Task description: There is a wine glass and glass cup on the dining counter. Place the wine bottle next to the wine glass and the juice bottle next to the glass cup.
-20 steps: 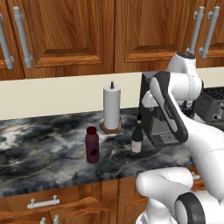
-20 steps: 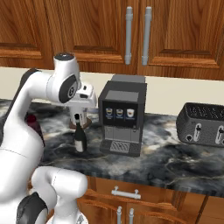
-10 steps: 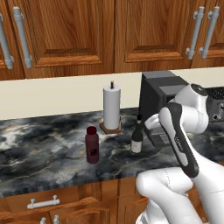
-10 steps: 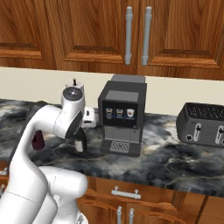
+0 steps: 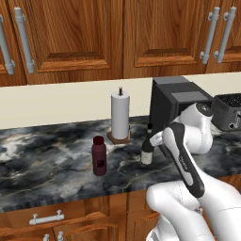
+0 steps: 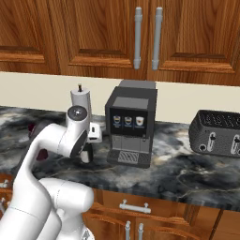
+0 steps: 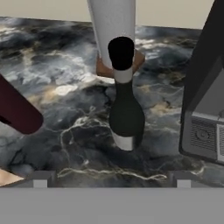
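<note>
**Arm lines up on wine bottle crowded by coffee machine**

The wine bottle (image 7: 126, 114) stands upright on the marbled counter (image 5: 47, 155), centred in the hand view between the two finger tips low in the frame. The gripper (image 7: 111, 183) has its jaws spread wide and empty. In the left base view the bottle (image 5: 147, 149) sits just ahead of the white arm, partly hidden by it.

Being slim glass with a long narrow neck, the bottle is likely rigid, smooth and rather slippery, and tall enough to tip if knocked high up. A hold around the wider body below the shoulder looks safer than the neck, with firm, even pressure.

The surroundings are tight. The black coffee machine (image 6: 130, 124) stands close on one side, leaving little room for the finger there. A paper towel roll (image 5: 120, 115) on its wooden base stands just behind the bottle. The maroon juice bottle (image 5: 99, 156) waits on the other side, farther off, and a dark toaster (image 6: 219, 133) sits well beyond the machine. A straight approach and a vertical lift would probably avoid all of them.
</note>
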Available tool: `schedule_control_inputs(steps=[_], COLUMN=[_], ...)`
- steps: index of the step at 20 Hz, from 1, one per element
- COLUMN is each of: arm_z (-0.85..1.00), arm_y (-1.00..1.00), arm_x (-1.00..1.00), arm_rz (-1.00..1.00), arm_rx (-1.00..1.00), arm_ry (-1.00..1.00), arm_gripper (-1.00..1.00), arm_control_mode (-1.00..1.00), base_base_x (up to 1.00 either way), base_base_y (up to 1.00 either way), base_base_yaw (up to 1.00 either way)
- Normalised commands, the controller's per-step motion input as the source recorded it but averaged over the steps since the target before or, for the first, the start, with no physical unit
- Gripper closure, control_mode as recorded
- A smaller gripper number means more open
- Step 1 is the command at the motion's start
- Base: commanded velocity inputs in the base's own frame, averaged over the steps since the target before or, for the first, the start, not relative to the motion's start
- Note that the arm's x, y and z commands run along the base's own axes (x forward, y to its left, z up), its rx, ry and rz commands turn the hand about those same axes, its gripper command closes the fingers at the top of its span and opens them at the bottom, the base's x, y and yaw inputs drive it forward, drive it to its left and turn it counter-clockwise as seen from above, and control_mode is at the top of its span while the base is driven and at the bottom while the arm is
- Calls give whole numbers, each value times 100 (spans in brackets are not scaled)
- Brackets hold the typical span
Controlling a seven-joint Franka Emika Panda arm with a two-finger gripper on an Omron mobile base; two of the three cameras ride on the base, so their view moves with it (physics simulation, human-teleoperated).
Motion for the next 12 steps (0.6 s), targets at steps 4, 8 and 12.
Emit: schedule_control_inputs(steps=[4,8,12], arm_z=[-29,-28,-24], arm_y=[5,0,0], arm_x=[39,45,45], arm_rz=[0,0,0], arm_rx=[0,0,0], arm_ry=[0,0,0], arm_gripper=[-100,-100,-100], arm_control_mode=[-100,-100,-100], base_base_x=[0,0,0], base_base_y=[0,0,0], base_base_yaw=[0,0,0])
